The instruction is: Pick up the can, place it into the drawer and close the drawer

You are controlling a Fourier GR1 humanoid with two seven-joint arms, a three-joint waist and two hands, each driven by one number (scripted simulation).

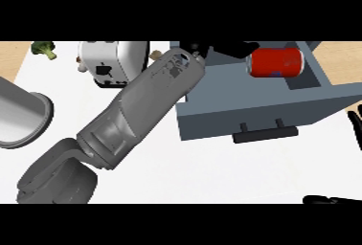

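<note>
The left forearm (145, 105) stretches diagonally from the lower left up to the far edge of the white bench (212, 172), and its black left robot hand (212, 48) sits at the back rim of the grey drawer (254, 110). Only part of that hand shows, so I cannot tell whether its fingers are curled or straight. The red can (277, 62) lies on its side inside the open drawer, just beside the hand; contact cannot be made out. The drawer's dark handle (263, 133) faces the near edge. The forearm crosses in front of a white toaster (113, 61) at the far edge. Broccoli (44, 49) lies at the far left corner, and a grey pot (20, 115) sits at the left edge. The right robot hand (354, 122) rests at the right edge, fingers straight.
</note>
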